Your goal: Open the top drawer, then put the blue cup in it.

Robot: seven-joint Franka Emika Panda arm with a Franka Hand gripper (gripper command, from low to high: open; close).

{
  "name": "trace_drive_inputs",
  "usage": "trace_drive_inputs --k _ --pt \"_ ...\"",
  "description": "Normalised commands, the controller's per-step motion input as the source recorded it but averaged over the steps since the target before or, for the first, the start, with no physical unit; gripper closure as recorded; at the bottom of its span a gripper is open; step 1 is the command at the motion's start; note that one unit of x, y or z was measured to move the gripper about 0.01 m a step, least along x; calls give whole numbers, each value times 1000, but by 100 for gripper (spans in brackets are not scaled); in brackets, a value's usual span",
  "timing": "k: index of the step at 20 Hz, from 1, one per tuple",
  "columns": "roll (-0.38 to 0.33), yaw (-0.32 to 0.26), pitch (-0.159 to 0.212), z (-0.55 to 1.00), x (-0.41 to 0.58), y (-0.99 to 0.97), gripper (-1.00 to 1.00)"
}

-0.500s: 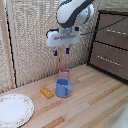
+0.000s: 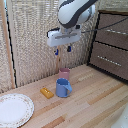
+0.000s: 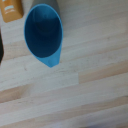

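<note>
The blue cup (image 2: pixel 63 88) stands upright on the wooden table, its handle facing the exterior view's right. In the wrist view the blue cup (image 3: pixel 43 34) is seen from above and looks empty. My gripper (image 2: pixel 62 50) hangs open well above it, holding nothing. The top drawer (image 2: pixel 113 29) of the dark dresser on the exterior view's right has a thin silver bar handle (image 2: pixel 116 32) and looks shut, flush with the drawer below (image 2: pixel 107 60).
A pink cup (image 2: pixel 64 74) stands just behind the blue one, nearly touching it. A small yellow block (image 2: pixel 46 92) lies beside the blue cup. A white plate (image 2: pixel 14 110) sits at the near left. A woven screen (image 2: pixel 35 35) backs the table.
Hardly anything differs. The gripper hovers in about the same spot above the cups, perhaps slightly higher. The cups, block and plate have not moved.
</note>
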Motion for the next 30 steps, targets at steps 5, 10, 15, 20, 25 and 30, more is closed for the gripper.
trace_drive_inputs --k 5,10,15,20,25,30 --pt "-322 71 -33 252 -75 -86 -100" --pt "-369 77 -3 66 -112 -169 -100" --pt "-375 101 -5 0 -165 -198 -100" --pt "-375 153 -27 -1 -187 -171 -100" --pt "-375 136 -2 -74 -123 -174 -100" --pt "-375 120 -6 -110 -53 -181 -100"
